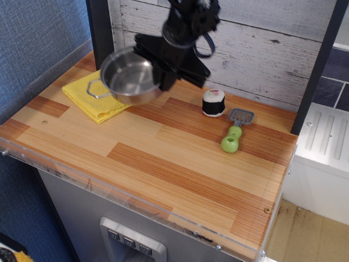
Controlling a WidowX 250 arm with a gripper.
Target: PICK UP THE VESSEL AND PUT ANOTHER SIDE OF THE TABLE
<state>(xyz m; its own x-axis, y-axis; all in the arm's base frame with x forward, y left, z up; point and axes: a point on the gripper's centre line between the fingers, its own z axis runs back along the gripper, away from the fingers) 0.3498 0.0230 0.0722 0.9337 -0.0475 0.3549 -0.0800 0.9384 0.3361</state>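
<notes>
The vessel (130, 79) is a shallow round steel pot with a wire loop handle showing on its left. It hangs in the air above the table (163, 158), tilted toward the camera, over the right edge of the yellow cloth. My black gripper (162, 73) is shut on the pot's right rim and comes down from the upper middle of the view. The pot's far handle is hidden behind the gripper.
A folded yellow cloth (90, 95) lies at the back left. A black-and-white sushi roll (214, 102) stands at the back middle. A green-handled spatula (235, 131) lies to its right. A white plank wall (262, 43) runs behind, and a dark post (98, 24) stands at the back left.
</notes>
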